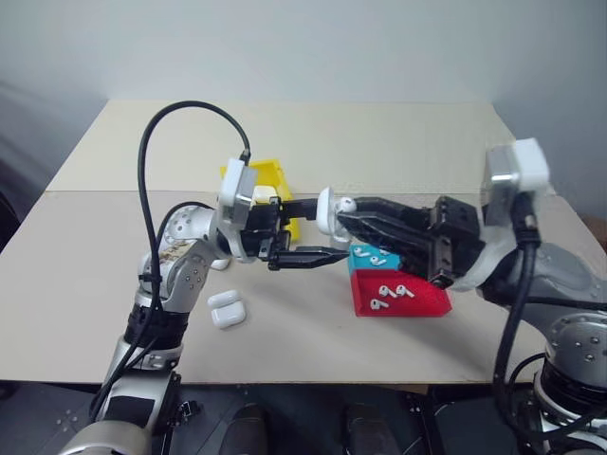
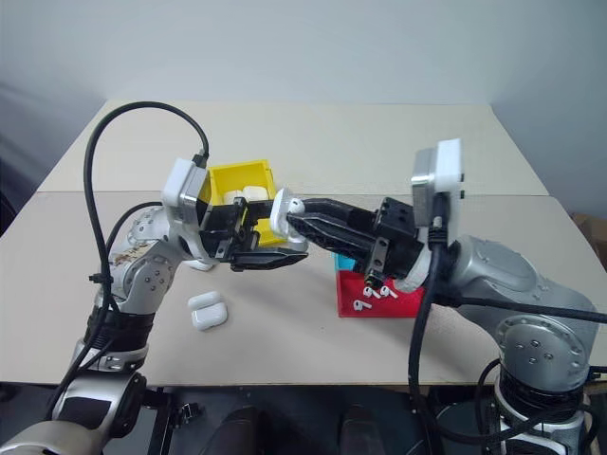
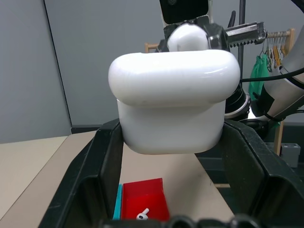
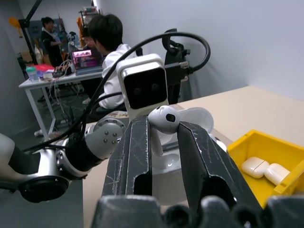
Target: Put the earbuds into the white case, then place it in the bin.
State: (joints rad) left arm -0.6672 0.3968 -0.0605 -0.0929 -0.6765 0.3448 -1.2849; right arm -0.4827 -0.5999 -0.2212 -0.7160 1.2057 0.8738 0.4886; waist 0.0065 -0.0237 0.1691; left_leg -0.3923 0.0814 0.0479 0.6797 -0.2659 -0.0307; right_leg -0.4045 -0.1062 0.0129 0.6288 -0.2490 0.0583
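My left gripper (image 1: 327, 227) is shut on the white case (image 1: 325, 209), holding it above the table's middle. In the left wrist view the case (image 3: 173, 99) sits between the two black fingers (image 3: 95, 175). Its lid stands open in the right wrist view, where the case (image 4: 190, 118) lies just behind an earbud (image 4: 164, 118). My right gripper (image 1: 343, 216) is shut on that earbud (image 1: 347, 203) and holds it right at the case's mouth. More earbuds (image 1: 394, 292) lie in the red tray. The yellow bin (image 2: 242, 185) stands behind my left hand.
A red tray (image 1: 432, 305) and a blue tray (image 1: 360, 254) sit under my right arm. Two white cases (image 1: 226, 309) lie on the table near the left arm. Other cases (image 4: 263, 168) rest inside the bin. People sit at a desk (image 4: 42, 83) in the background.
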